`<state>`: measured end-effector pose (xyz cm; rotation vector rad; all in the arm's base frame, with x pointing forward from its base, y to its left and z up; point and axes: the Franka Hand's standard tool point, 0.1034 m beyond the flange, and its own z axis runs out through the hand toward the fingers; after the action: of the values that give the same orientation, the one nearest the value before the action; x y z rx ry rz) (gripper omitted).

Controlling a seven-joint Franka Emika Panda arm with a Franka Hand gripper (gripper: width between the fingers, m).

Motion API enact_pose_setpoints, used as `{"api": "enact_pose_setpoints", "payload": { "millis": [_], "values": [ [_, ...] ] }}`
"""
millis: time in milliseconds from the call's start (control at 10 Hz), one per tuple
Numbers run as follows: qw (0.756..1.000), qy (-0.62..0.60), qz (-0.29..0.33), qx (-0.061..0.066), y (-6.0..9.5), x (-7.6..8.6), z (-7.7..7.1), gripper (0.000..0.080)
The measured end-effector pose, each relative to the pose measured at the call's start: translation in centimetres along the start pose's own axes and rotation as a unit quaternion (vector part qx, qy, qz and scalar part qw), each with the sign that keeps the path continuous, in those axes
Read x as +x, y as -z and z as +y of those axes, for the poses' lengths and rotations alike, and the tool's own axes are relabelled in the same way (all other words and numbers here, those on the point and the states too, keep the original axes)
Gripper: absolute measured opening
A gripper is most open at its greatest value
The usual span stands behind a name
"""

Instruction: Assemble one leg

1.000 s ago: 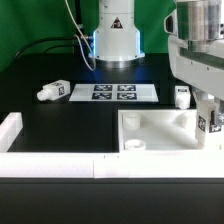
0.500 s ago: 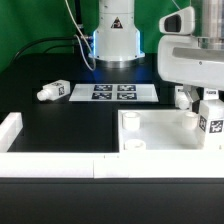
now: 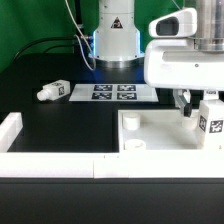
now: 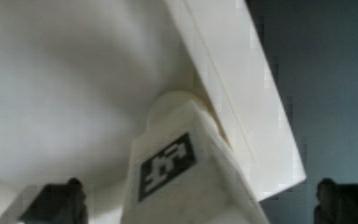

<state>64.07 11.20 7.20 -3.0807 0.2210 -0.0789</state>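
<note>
A small white leg (image 3: 210,118) with a black-and-white tag stands at the right end of the large white panel (image 3: 150,128). In the wrist view the same leg (image 4: 172,165) rests against the panel's wall (image 4: 220,70). My gripper (image 3: 200,104) hangs just above this leg. Its dark fingertips (image 4: 60,202) stand wide apart on either side of the leg, and the gripper (image 4: 202,205) is open and touches nothing. A second leg (image 3: 52,92) lies on the black table at the exterior view's left.
The marker board (image 3: 112,92) lies at the back middle, in front of the arm's base (image 3: 115,45). A low white wall (image 3: 60,162) runs along the table's front and left edge.
My hand has turned in place and fills more of the exterior view. The tagged leg in the panel has stayed put.
</note>
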Motion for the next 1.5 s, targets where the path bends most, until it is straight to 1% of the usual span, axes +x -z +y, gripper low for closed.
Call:
{"api": "enact_pose_setpoints", "payload": {
  "millis": [100, 200, 300, 400, 500, 600, 700, 800, 900, 1000, 1100, 1200, 1300, 1400, 1500],
  "values": [
    [0.999, 0.042, -0.002, 0.002, -0.11, 0.24, 0.18, 0.0649],
    [1.000, 0.008, -0.002, 0.001, -0.11, 0.23, 0.14, 0.0622],
    [1.000, 0.005, -0.002, 0.001, -0.13, 0.23, 0.18, 0.0622],
    [1.000, -0.004, -0.002, 0.002, -0.14, 0.22, 0.19, 0.0444],
    [0.999, -0.049, -0.002, 0.002, -0.14, 0.21, 0.15, 0.0444],
    [0.997, -0.080, -0.003, 0.002, -0.15, 0.20, 0.16, 0.0281],
    [0.993, -0.120, -0.003, 0.001, -0.16, 0.19, 0.17, 0.0284],
    [0.982, -0.188, -0.002, 0.000, -0.21, 0.19, 0.19, 0.0284],
    [0.963, -0.271, -0.002, -0.003, -0.21, 0.14, 0.17, 0.0284],
    [0.937, -0.349, -0.010, -0.013, -0.20, -0.16, 0.04, 0.0284],
    [0.893, -0.449, -0.015, -0.008, -0.07, 0.06, -0.13, 0.0284],
    [0.837, -0.547, -0.022, -0.001, -0.05, 0.21, -0.05, 0.0284],
    [0.792, -0.609, -0.030, 0.007, -0.12, 0.34, 0.19, 0.0284],
    [0.749, -0.662, -0.030, 0.007, -0.10, 0.38, 0.19, 0.0284],
    [0.747, -0.664, -0.029, 0.006, -0.13, 0.34, 0.20, 0.0284]
  ]
}}
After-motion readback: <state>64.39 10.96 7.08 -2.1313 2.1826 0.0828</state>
